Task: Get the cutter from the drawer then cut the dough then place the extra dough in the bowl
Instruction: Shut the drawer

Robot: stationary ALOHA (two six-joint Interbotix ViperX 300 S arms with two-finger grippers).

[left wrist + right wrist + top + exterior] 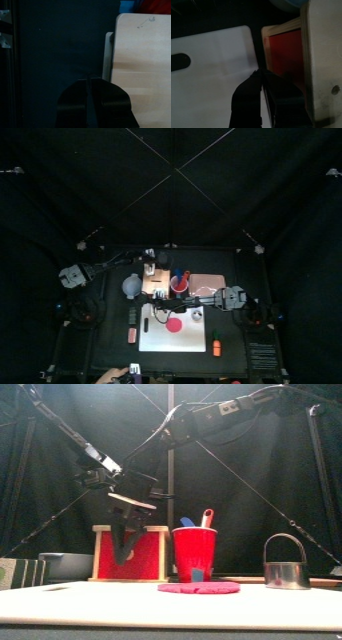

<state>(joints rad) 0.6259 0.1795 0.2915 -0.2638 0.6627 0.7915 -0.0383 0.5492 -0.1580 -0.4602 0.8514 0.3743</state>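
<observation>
White rectangular cutting board (211,60) under right gripper (258,74), jaws pressed together, holding nothing, tips just beside pale wooden box (143,65), at its red drawer front (284,52). Left gripper (90,80) likewise closed, empty, beside box top. Flat pink dough disc (198,587) near right gripper. Round metal cutter (281,568) well apart, rightward.

Lab booth — black curtains (80,208), black table (114,356)

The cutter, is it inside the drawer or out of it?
Out. The cutter stands upright with its wire handle up, to the right of the red cup and well apart from the wooden box.
</observation>
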